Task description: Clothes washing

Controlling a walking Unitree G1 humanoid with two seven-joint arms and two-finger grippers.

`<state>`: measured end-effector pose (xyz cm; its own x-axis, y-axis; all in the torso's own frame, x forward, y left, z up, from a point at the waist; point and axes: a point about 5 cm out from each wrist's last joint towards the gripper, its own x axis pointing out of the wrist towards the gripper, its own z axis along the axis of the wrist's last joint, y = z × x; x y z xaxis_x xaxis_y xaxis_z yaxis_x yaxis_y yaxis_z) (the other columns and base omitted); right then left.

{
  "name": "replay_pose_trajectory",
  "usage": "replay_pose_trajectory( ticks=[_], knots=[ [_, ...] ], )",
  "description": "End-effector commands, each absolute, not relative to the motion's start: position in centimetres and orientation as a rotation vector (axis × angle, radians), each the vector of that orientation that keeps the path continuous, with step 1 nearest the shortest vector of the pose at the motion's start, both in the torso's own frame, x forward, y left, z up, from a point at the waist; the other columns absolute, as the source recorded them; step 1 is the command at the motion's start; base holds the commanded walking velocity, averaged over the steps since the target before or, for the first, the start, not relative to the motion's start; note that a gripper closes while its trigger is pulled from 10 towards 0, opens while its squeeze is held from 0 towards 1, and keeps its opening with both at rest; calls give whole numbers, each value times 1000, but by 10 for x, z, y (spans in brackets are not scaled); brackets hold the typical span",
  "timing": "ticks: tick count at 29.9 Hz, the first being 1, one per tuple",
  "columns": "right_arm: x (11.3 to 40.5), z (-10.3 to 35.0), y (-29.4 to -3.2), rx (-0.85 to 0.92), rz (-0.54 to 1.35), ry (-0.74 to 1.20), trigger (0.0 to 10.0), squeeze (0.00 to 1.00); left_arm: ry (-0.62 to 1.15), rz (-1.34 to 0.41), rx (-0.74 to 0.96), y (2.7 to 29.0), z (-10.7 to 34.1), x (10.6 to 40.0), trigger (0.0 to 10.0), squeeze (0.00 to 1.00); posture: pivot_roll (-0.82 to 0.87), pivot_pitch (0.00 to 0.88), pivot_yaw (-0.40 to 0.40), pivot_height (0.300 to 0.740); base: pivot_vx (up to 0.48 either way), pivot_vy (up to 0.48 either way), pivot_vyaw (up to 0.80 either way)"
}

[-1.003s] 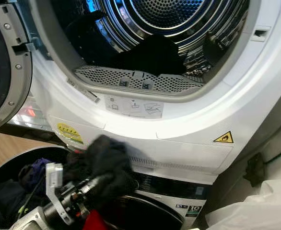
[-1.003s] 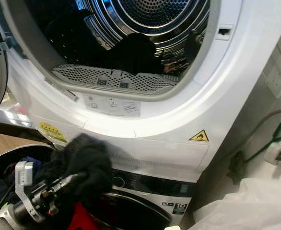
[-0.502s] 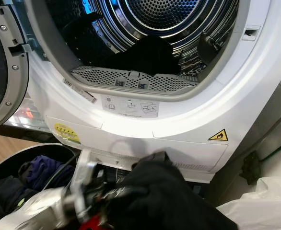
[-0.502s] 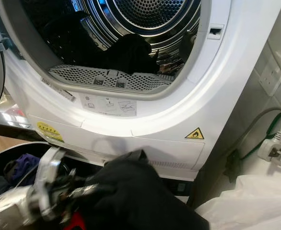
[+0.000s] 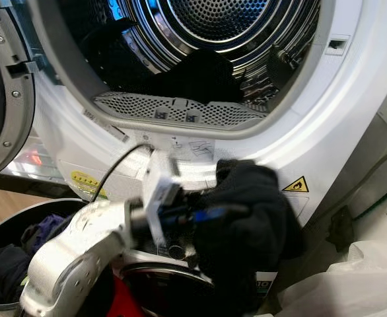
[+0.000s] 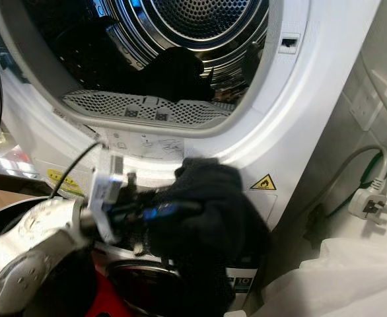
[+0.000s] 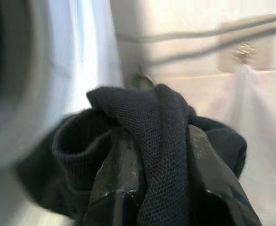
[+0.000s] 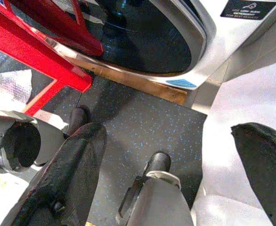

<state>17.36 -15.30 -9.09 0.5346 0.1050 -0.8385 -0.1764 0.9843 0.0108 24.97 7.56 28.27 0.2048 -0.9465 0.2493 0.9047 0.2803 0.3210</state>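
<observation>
Clenched on a bunched black garment [image 5: 249, 214], the left gripper [image 7: 152, 188] has its two glossy black fingers [image 7: 112, 188] pressed into the cloth, a fold of fine ribbed knit running up between them and a rolled cuff-like opening sagging to one side. From the head views, the silver left arm [image 5: 74, 257] reaches up and across, holding the dark bundle in front of the white lower front panel of the dryer [image 5: 352, 99], just below the round door opening and next to a yellow triangular warning sticker [image 5: 296, 185]. Inside the opening, the ribbed, shiny steel drum [image 5: 220, 26] has a perforated back wall, and another dark piece of clothing [image 5: 200, 76] lies at the bottom behind a grey perforated lint grille [image 5: 180, 112]. The open door [image 5: 2, 99] stands at the robot's left. Below left, a round dark basket [image 5: 2, 264] holds crumpled purple and dark clothes.

The right gripper [image 8: 175, 155] hangs over a speckled grey floor [image 8: 142, 122], its matte black fingers spread wide apart and empty, near a red frame [image 8: 44, 52] and the curved glass door of the lower machine [image 8: 142, 37].
</observation>
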Motion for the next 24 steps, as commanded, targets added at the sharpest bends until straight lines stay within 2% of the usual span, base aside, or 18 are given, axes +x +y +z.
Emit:
replay_pose_trajectory(
  ticks=[1,4,5,8,11,15,17,18,20,24],
  knots=[
    [177,-89,-149,-73,171,986,10000,0,-635,-1040,197,90,319,274,0,0,107,0,22,740,0,0,0],
    [178,-89,-149,-69,169,982,10000,0,-706,-928,190,99,338,285,0,0,108,0,24,740,0,0,0],
    [179,-89,-148,-66,167,979,10000,0,-774,-896,232,108,359,292,0,0,109,0,26,740,0,0,0],
    [179,-89,-148,-66,168,979,10000,0,-799,-921,270,110,369,294,0,0,104,0,32,740,0,0,0],
    [179,-89,-147,-58,158,977,10000,0,-832,-1078,351,101,380,299,0,0,92,0,42,740,0,0,0],
    [178,-89,-147,-57,157,979,10000,0,-877,-1064,389,99,391,306,0,0,88,0,44,740,0,0,0],
    [177,-90,-147,-54,155,981,10000,0,-964,-916,391,106,419,326,0,0,88,0,44,740,0,0,0],
    [177,-90,-147,-54,155,981,10000,0,-964,-916,391,106,419,326,0,0,88,0,44,740,0,0,0],
    [176,-90,-147,-49,151,983,10000,0,-1001,-768,412,113,436,342,0,0,87,0,42,740,0,0,0],
    [176,-90,-148,-51,149,984,10000,0,-963,-649,405,121,449,358,0,0,79,0,44,740,0,0,0]
  ],
)
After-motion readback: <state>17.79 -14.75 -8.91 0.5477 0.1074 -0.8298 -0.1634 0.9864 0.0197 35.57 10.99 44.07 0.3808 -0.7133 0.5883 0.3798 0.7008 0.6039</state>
